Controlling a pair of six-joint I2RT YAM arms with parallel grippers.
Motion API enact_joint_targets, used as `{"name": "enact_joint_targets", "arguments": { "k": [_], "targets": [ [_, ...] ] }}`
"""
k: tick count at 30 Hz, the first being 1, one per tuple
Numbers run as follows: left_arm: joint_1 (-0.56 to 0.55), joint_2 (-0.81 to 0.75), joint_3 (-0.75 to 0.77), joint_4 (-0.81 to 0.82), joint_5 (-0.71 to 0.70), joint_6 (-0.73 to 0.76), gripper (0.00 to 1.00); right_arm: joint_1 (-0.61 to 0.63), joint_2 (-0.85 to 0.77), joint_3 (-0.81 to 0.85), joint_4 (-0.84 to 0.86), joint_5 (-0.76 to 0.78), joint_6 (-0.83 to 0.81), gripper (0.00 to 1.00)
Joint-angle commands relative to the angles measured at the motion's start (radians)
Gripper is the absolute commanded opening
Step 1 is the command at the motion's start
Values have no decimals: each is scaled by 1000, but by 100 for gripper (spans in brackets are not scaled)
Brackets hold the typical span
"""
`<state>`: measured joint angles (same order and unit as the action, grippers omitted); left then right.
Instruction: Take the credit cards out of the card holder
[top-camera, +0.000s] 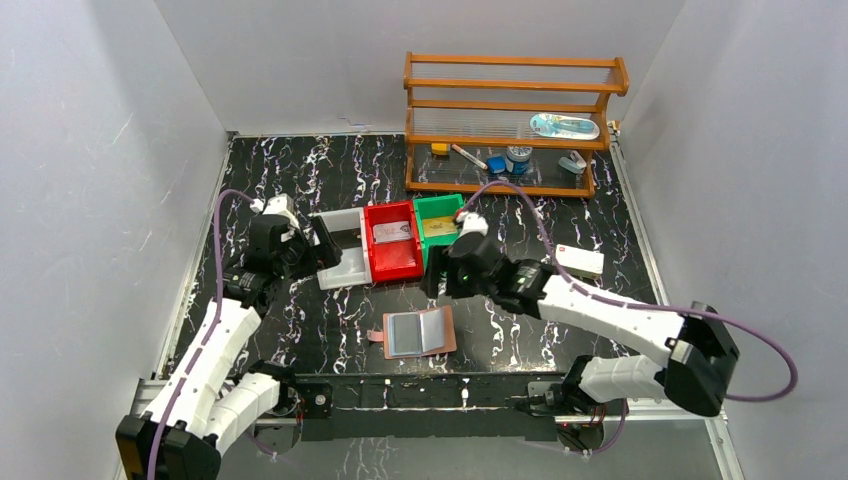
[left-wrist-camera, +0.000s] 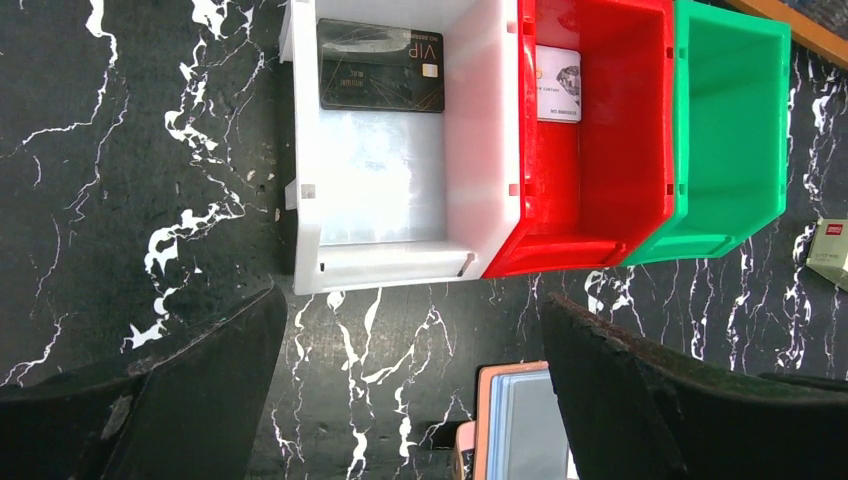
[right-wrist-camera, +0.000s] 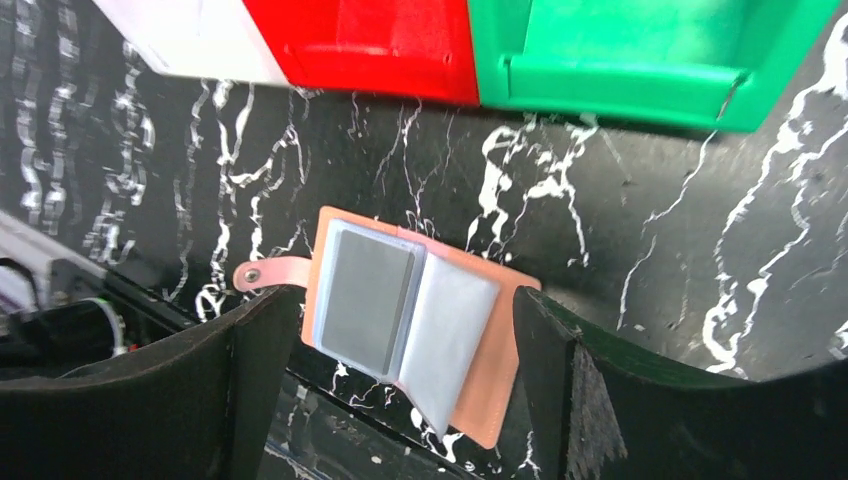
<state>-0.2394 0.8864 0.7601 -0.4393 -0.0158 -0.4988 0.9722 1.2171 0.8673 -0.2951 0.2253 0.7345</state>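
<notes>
The card holder (top-camera: 420, 332) lies open on the black marble table near the front edge, pale grey-blue pockets up and strap tab to the left. It also shows in the right wrist view (right-wrist-camera: 440, 330) and at the bottom of the left wrist view (left-wrist-camera: 520, 420). My right gripper (top-camera: 432, 275) (right-wrist-camera: 405, 300) is open and empty, hovering above the holder. My left gripper (top-camera: 325, 245) (left-wrist-camera: 412, 320) is open and empty beside the white bin. A black VIP card (left-wrist-camera: 382, 65) lies in the white bin (left-wrist-camera: 480, 120). A white card (left-wrist-camera: 557, 85) lies in the red bin (left-wrist-camera: 600, 180).
A green bin (top-camera: 438, 205) holding a yellowish card (top-camera: 440, 228) stands right of the red bin (top-camera: 392, 262). A white box with a red mark (top-camera: 580, 262) lies to the right. A wooden shelf (top-camera: 510, 90) with small items stands at the back.
</notes>
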Motion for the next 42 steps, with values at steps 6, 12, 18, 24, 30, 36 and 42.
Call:
{"name": "enact_joint_targets", "arguments": {
  "k": [6,12,18,24,30,36,42],
  "targets": [
    [5,-131,-46,-73,-72,-15,98,261,240,189,-169,364,236,83],
    [5,-182,-63,-69,-90,-27,98,307,341,238,-117,321,253,76],
    [5,-185,-52,-88,-125,-23,98,334,462,311,-185,331,308,73],
    [5,-197,-53,-91,-130,-20,98,352,565,374,-267,353,339,73],
    [5,-198,-54,-94,-130,-18,98,365,639,410,-339,362,371,71],
    [5,-199,-57,-95,-127,-17,98,365,677,410,-346,356,372,63],
    [5,-198,-59,-96,-118,-15,98,365,623,345,-278,341,376,51]
  ]
}}
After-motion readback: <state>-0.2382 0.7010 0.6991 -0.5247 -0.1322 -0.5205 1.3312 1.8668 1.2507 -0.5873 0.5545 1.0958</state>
